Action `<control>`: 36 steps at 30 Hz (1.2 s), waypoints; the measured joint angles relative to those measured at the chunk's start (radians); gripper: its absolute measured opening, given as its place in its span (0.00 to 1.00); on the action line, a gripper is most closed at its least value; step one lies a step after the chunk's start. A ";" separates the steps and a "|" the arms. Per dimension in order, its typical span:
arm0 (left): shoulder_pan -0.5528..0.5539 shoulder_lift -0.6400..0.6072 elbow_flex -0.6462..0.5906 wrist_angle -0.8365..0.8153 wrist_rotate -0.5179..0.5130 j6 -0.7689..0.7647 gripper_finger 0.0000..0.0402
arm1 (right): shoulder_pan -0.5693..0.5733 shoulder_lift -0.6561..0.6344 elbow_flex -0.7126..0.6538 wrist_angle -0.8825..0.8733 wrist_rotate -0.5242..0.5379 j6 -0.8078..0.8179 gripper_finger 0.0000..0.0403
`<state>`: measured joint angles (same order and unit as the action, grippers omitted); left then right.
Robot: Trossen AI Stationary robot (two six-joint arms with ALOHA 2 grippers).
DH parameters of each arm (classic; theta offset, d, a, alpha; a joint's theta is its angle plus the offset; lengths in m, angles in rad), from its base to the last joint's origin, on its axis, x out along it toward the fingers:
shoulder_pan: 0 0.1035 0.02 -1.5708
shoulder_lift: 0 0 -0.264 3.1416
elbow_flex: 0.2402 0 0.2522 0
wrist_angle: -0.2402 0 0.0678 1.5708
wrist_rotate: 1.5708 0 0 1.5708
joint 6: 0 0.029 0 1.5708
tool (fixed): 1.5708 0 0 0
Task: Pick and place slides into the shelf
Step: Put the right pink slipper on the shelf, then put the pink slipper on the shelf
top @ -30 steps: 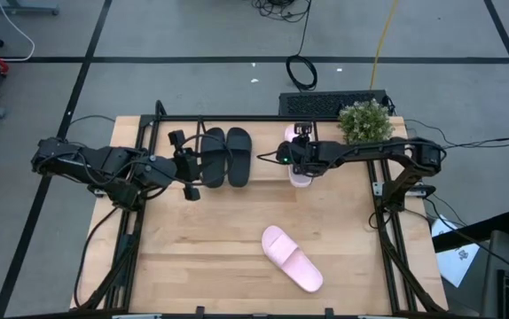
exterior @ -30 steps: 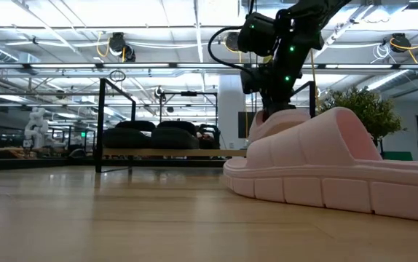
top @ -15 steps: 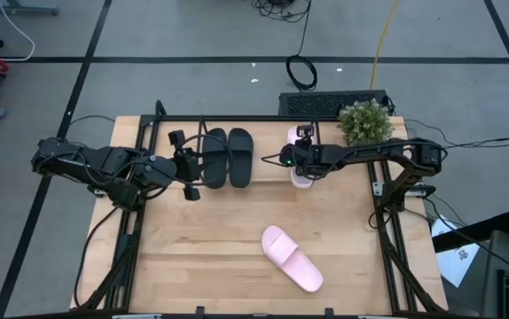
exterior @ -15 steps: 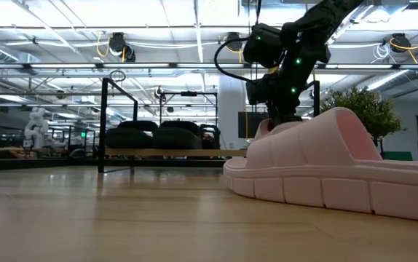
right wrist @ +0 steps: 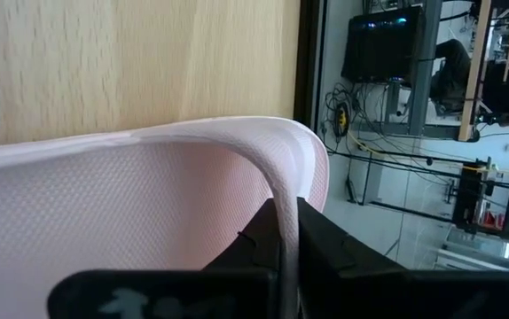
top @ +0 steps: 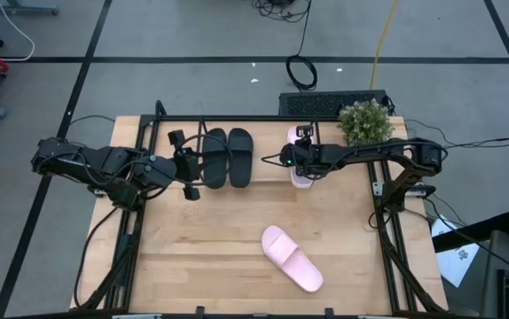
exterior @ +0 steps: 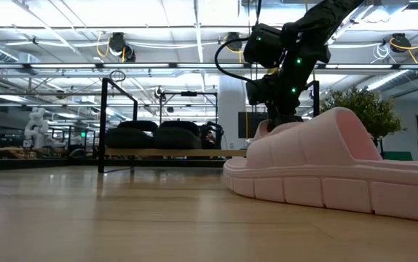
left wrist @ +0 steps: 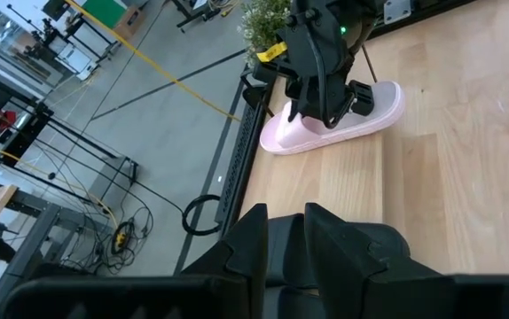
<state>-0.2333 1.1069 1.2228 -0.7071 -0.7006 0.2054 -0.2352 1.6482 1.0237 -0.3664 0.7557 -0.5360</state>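
Note:
Two black slides [top: 226,158] lie side by side in the shelf [exterior: 104,124], soles on its wood base. To their right, my right gripper [top: 301,158] is shut on a pink slide [top: 301,180]. The low view shows this slide [exterior: 261,129] behind the other one. The second pink slide [top: 292,258] lies flat on the table near the front, filling the low view's right side [exterior: 340,171]. My left gripper [top: 191,168] waits just left of the black slides, fingers slightly apart in its wrist view [left wrist: 285,244]. My right gripper pinches the pink slide's strap at its edge [right wrist: 287,208], one finger under the strap and one over it. It comes from above, pointing down, as the left wrist view shows [left wrist: 325,84]. The slide lies level with its sole low over the light wood [left wrist: 374,111].
A potted plant [top: 365,120] stands at the table's far right corner, close to my right arm. A black slotted box [top: 334,104] lies beyond the far edge. Black frame rails [top: 387,257] run along the table's sides. Bare wood [top: 201,257] stretches around the loose pink slide.
My right gripper, with the pink slide in its hold, shifted a little toward the table's right edge and down, then stayed still. My left arm did not move.

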 joint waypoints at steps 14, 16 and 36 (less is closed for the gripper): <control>0.000 0.000 0.000 0.000 0.000 -0.004 0.21 | 0.002 0.000 0.000 -0.001 -0.005 0.000 0.06; 0.000 0.000 0.000 0.000 0.000 -0.004 0.21 | 0.002 0.000 0.000 -0.001 -0.005 -0.001 0.11; 0.000 0.000 -0.001 0.003 -0.001 -0.002 0.21 | 0.056 -0.092 -0.002 0.020 0.005 -0.058 0.37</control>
<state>-0.2333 1.1069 1.2221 -0.7041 -0.7013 0.2035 -0.1791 1.5559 1.0218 -0.3469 0.7607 -0.5941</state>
